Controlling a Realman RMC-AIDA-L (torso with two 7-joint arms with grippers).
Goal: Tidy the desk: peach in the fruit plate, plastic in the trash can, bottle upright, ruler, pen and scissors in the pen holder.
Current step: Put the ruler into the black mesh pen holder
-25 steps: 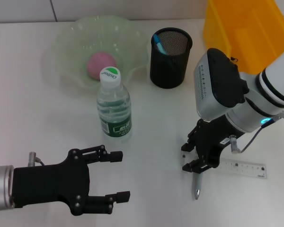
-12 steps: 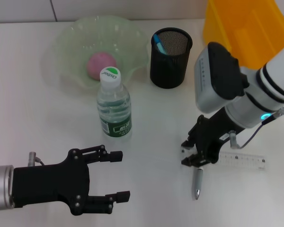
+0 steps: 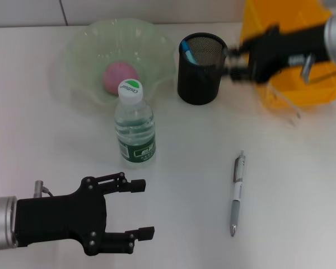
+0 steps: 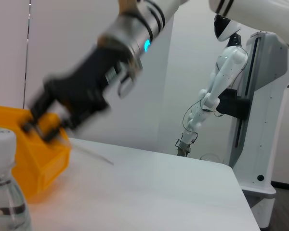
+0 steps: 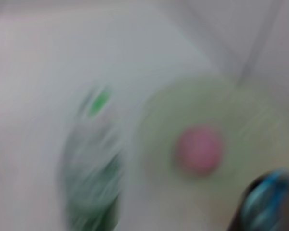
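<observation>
Just beside the tips of your right gripper [image 3: 231, 63], on its left, stands the pen holder [image 3: 201, 78]. The gripper is raised above the desk [image 3: 302, 185] at about the height of the holder's rim, near it but not over the opening.

The jaws look nearly closed, and the ruler [image 3: 285, 106] seems to be pinched between them. The motion blur hides the exact contact, so take this as my reading. The ruler does not point forward from the fingers. It trails back below the wrist, away from the holder and in front of the trash can [image 3: 255, 22]. In the left wrist view it also runs away from the gripper [image 4: 33, 126] as a thin slanted line [image 4: 89, 151], closer to lying flat than to standing.

This is the relation that the next move turns on. The cup opens upward, but the long axis of the ruler is low and its free end points away from the cup. I judge that you must bring the ruler near upright and carry its lower end over the rim, otherwise it will strike the mesh wall or the blue scissors [image 3: 187, 51] that already stand inside.

The pen [image 3: 237, 193] lies on the desk well below this gripper, toward the robot, with its long axis almost straight toward the gripper. Your left gripper [image 3: 148, 207] hangs wide open and empty, well apart and nearer to the bottle [image 3: 135, 126] than to the pen.
</observation>
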